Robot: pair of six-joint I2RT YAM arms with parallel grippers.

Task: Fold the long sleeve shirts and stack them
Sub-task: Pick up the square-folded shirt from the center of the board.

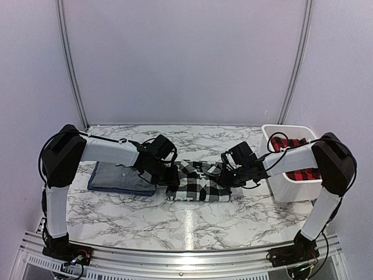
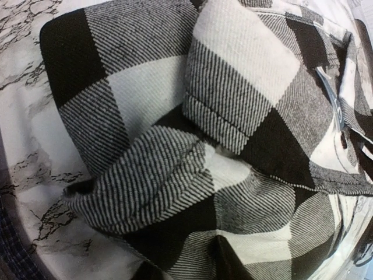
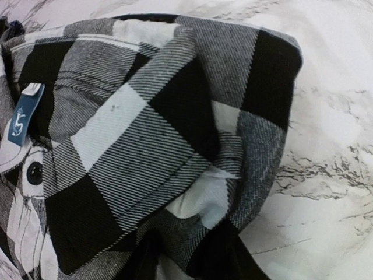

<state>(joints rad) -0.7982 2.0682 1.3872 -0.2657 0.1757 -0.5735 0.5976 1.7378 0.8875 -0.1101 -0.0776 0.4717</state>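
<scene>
Black-and-white checked shirt (image 1: 198, 184) lies bundled at the middle of the marble-patterned table (image 1: 192, 224), partly folded, with creases and overlapping layers; left gripper (image 1: 169, 174) is down at its left edge, right gripper (image 1: 228, 175) at its right edge, both against the cloth. Left wrist view is filled with the checked flannel (image 2: 233, 87); a cuff lies over the folded body, and the fabric puckers toward the bottom edge; dark fingertips visible there, against the cloth. Right wrist view likewise shows the flannel (image 3: 145, 134) gathering toward the bottom edge; a blue neck label (image 3: 23, 119) and a dark button (image 3: 35, 173) noted at the left; both dark fingers visible at the bottom edge, with cloth between them. Grey shirt (image 1: 119, 178) lies folded flat on the table just left of the checked one, partly under the left arm. Red-and-black checked shirt (image 1: 291, 143) sits inside the white bin (image 1: 291, 189) at the table's right side.
</scene>
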